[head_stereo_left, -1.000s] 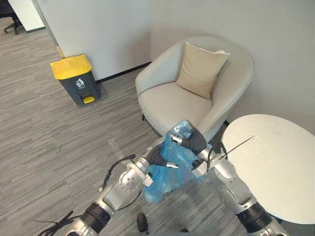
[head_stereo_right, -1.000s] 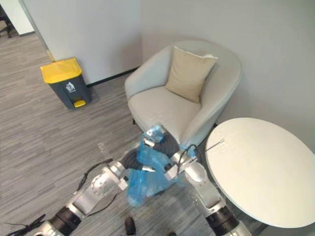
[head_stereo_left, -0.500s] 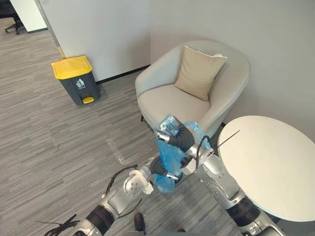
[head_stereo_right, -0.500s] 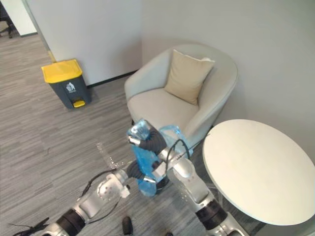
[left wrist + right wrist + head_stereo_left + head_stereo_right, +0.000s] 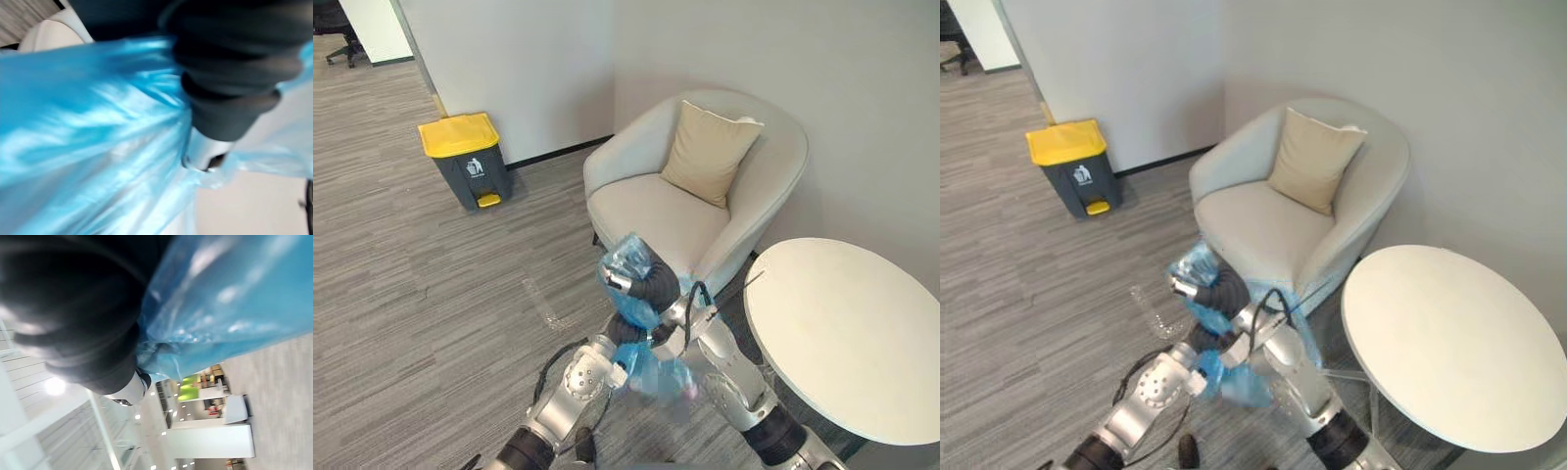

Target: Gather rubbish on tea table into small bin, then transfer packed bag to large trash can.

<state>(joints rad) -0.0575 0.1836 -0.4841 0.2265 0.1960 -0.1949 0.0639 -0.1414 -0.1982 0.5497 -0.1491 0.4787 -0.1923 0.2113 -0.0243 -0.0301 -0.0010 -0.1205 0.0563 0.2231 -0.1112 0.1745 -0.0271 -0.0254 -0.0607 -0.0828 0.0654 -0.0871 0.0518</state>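
A blue plastic bag (image 5: 658, 376) hangs in the air in front of the armchair, held between both hands. My right hand (image 5: 654, 287) is shut on its bunched top, which sticks out above the dark cover. Just below, my left hand (image 5: 625, 336) is curled on the bag's middle, and the full lower part bulges beneath it. Blue film (image 5: 88, 122) fills much of the left wrist view, and the bag (image 5: 234, 298) also presses against the right hand's cover in the right wrist view. The large grey trash can with a yellow lid (image 5: 465, 157) stands by the far wall to the left.
A light armchair (image 5: 646, 211) with a beige cushion (image 5: 710, 155) stands straight ahead in the corner. The round white tea table (image 5: 847, 333) is at my right. Grey wood-look floor (image 5: 421, 284) stretches left toward the trash can.
My right hand has carried the bag's top leftward. The left hand has gone from open to curled on the bag below it. The view has shifted a little.
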